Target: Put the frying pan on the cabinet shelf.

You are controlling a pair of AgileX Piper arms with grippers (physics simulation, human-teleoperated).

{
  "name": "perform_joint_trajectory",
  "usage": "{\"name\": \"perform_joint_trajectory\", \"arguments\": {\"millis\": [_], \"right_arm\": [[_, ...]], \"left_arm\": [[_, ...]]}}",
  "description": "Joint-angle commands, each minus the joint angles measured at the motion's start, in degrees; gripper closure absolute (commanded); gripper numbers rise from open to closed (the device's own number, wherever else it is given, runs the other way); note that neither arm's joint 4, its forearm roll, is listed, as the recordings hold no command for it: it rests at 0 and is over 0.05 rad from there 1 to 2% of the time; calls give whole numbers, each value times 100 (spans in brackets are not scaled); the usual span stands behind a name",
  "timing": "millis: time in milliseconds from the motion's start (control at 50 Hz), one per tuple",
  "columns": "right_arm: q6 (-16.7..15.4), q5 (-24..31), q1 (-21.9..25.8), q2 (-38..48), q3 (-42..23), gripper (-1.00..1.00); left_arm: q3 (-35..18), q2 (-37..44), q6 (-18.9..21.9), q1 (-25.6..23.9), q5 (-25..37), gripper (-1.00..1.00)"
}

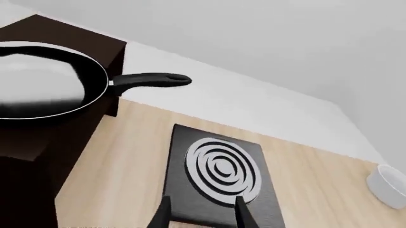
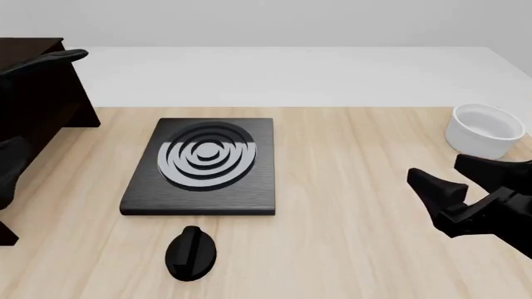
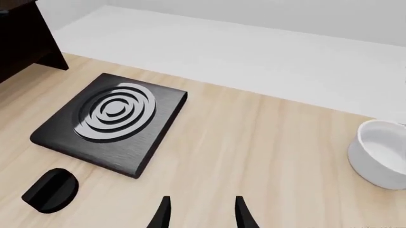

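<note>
**Pan resting on the cabinet, both tools empty**

Left tool (image 1: 201,213) shows in its own wrist view as two dark fingertips set apart, holding nothing, above the near edge of the stove plate (image 1: 222,178). Beyond them the frying pan (image 1: 44,80) sits on the cabinet shelf (image 1: 60,40): round and black, with a glossy inside carrying a broad pale reflection, a thin silvery rim, and a long slim black handle (image 1: 152,80) reaching out past the cabinet's edge over the bench (image 1: 127,156). A white bowl (image 1: 388,186) stands well apart.

From the front, only the handle's tip (image 2: 58,57) shows above the cabinet (image 2: 37,87). The right tool (image 2: 449,187) hangs with its fingers spread, empty, near the bowl (image 2: 484,129). A black knob (image 2: 192,252) lies just beside the stove plate (image 2: 204,165).

The right wrist view shows that tool's fingertips (image 3: 163,211) parted over bare bench (image 3: 254,142).
</note>
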Motion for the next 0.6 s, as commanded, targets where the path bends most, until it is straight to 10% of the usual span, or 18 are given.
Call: {"name": "perform_joint_trajectory", "arguments": {"millis": [20,600], "right_arm": [[35,15,-40,6,4,-100],[-232,221,-484,-538,25,-100]], "left_arm": [[110,-377,773,67,447,-100],[-141,-1048,1165,93,1386,-100]]}}
